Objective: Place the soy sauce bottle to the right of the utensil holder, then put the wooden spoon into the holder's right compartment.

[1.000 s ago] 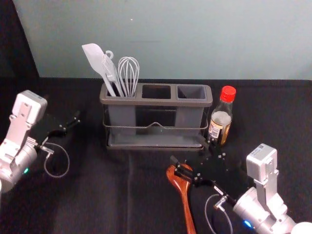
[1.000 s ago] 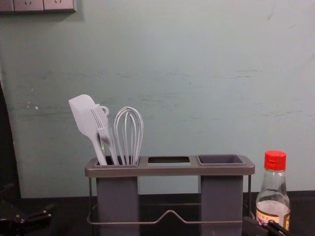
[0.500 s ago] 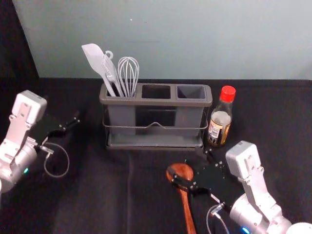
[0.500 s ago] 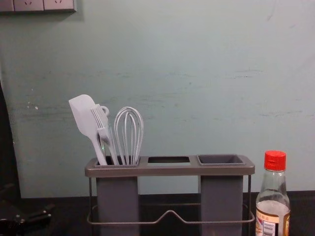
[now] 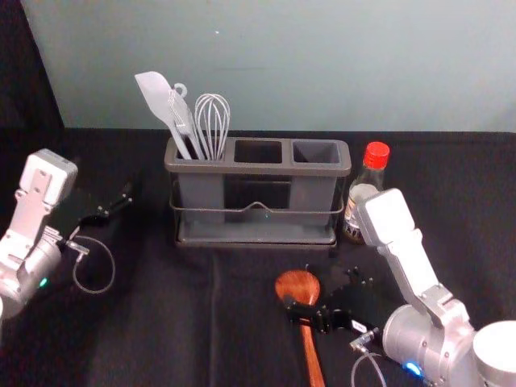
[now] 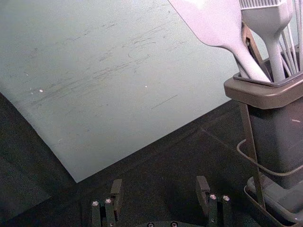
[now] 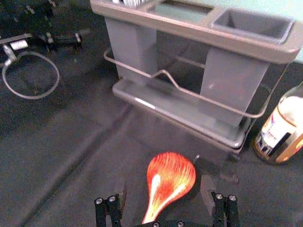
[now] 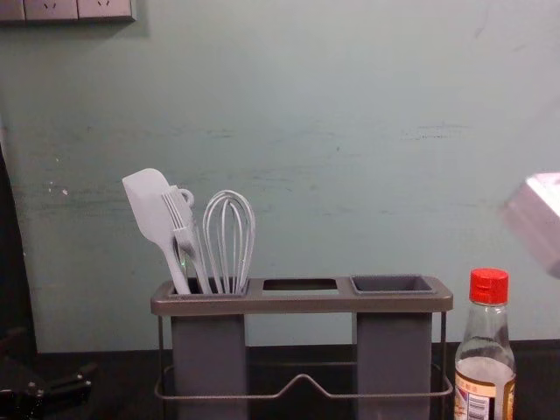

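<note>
Bottle (image 8: pixel 486 360) right of holder (image 5: pixel 258 168) – done. Spoon (image 5: pixel 298 285) unplaced – right gripper (image 7: pixel 164 185) over it, wide open, empty. Left gripper (image 6: pixel 159 183) idle at left, open, empty.

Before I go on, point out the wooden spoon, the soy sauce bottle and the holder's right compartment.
Wooden spoon (image 5: pixel 297 285), head view, on its bowl.
Soy sauce bottle (image 8: pixel 486 346), chest view, on its glass shoulder.
Right compartment (image 8: pixel 394 352), chest view, on its front wall.

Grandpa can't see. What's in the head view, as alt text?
The right gripper, jaws open, is at a wooden spoon. Behind stands a utensil holder, soy sauce bottle on its right; the left gripper idles at left.
</note>
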Robot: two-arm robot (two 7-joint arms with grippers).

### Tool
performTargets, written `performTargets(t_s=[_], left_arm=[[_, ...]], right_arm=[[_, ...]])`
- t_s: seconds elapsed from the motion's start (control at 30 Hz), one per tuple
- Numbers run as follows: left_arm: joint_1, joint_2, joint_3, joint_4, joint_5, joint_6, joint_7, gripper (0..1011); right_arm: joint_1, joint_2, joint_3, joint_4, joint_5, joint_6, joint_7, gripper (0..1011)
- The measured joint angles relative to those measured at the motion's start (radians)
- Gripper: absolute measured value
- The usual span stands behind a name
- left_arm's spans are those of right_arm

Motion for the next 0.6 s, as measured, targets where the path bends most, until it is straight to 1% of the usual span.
performTargets(t_s=[0.03,0.07,0.13,0.2,0.23,0.3,0.33,0.37,0.43,0.6], left_arm=[[0.0,0.0,0.0,0.0,0.0,0.0,0.0,1000],[0.0,0.0,0.0,0.0,0.0,0.0,0.0,1000],[0.0,0.0,0.0,0.0,0.0,0.0,0.0,1000],[0.0,0.0,0.0,0.0,0.0,0.0,0.0,1000],[0.0,0.0,0.0,0.0,0.0,0.0,0.0,1000],[0.0,0.0,0.0,0.0,0.0,0.0,0.0,1000],[0.0,0.0,0.0,0.0,0.0,0.0,0.0,1000],[0.0,0.0,0.0,0.0,0.0,0.0,0.0,1000],[0.0,0.0,0.0,0.0,0.0,0.0,0.0,1000],[0.0,0.0,0.0,0.0,0.0,0.0,0.0,1000]], right_arm=[[0.007,-0.003,-0.002,-0.003,-0.003,0.026,-0.001,1002],[0.022,-0.01,-0.006,-0.005,-0.008,0.074,-0.002,1002],[0.047,-0.019,-0.018,-0.003,-0.024,0.134,-0.008,1002],[0.063,-0.029,-0.021,0.007,-0.028,0.167,-0.009,1002],[0.081,-0.04,-0.024,0.022,-0.031,0.191,-0.008,1002],[0.106,-0.058,-0.026,0.05,-0.034,0.216,-0.008,1002],[0.106,-0.058,-0.026,0.05,-0.034,0.216,-0.008,1000],[0.12,-0.07,-0.027,0.069,-0.036,0.225,-0.007,1002],[0.134,-0.08,-0.028,0.086,-0.039,0.231,-0.007,1000],[0.169,-0.115,-0.037,0.139,-0.064,0.238,-0.019,1002]])
